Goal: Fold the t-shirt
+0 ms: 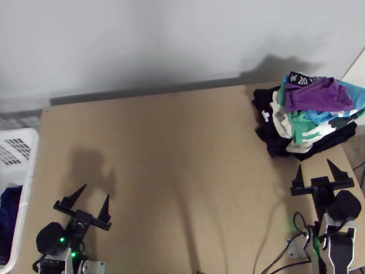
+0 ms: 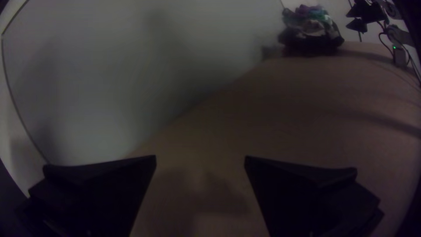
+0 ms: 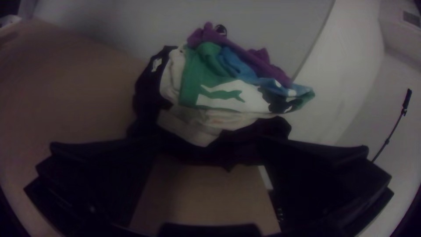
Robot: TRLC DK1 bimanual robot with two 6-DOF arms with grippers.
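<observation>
Several garments lie bunched in a pile [image 1: 311, 111] at the table's far right corner: purple on top, with blue, green, white and black cloth below. Which piece is the t-shirt I cannot tell. My right gripper [image 1: 316, 172] stands open just on the near side of the pile, apart from it. In the right wrist view the cloth pile [image 3: 228, 96] lies beyond the open right gripper [image 3: 208, 147]. Over the table's left part my left gripper [image 1: 96, 193] is open and holds nothing. The left wrist view has the left gripper [image 2: 200, 160] too, with the pile [image 2: 311, 33] far off.
A white basket [image 1: 30, 170] with dark blue cloth [image 1: 5, 223] inside stands at the table's left edge. Cables [image 1: 271, 268] run along the near edge between the arm bases. Bare wood of the table [image 1: 185, 163] spreads between the arms, and a wall stands behind.
</observation>
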